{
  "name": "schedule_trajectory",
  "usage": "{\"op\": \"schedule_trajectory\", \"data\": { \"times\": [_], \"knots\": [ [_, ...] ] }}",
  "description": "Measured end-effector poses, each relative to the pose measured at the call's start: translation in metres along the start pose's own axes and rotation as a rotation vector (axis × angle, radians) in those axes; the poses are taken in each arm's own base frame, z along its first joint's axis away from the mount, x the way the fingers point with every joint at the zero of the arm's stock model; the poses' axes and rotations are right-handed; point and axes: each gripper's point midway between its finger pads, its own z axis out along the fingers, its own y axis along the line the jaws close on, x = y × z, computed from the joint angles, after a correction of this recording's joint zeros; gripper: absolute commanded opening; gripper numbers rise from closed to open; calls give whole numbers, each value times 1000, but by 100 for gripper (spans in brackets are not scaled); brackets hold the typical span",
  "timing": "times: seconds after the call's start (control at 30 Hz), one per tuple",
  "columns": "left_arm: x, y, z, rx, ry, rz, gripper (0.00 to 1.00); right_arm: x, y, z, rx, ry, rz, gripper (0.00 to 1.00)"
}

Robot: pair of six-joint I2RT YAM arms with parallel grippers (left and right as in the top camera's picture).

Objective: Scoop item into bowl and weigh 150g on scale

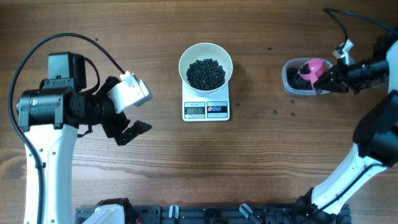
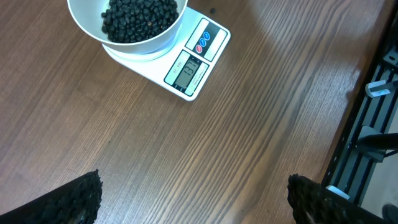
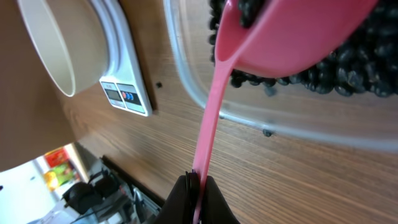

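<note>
Right tool point(image 3: 198, 186) was clamped shut on the pink scoop point(image 3: 292, 37) handle, arm reached over the clear tub point(image 3: 298, 121). Left tool point(image 2: 196, 208) was held wide open, empty, above the counter point(image 1: 186, 162). Farther off, beads point(image 1: 206, 73) were seen in the bowl point(image 1: 186, 59) on the scale point(image 1: 206, 110).

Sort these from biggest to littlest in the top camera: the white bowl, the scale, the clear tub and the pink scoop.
1. The bowl and the scale: about equally wide, and the bowl hides part of the scale, so I won't rank them.
2. The tub, a bit smaller.
3. The scoop, smallest.
</note>
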Motion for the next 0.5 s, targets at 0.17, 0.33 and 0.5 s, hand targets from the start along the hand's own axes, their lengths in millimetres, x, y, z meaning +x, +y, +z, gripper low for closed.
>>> {"op": "schedule_trajectory", "data": {
  "times": [0.17,0.33,0.5],
  "knots": [
    [0,0,0,0,0,0,100,3,19,-21,25,-69,-29,4],
    [0,0,0,0,0,0,100,5,26,-29,35,-94,-31,4],
    [0,0,0,0,0,0,100,3,33,-30,-1,-112,-35,4]
  ]
}}
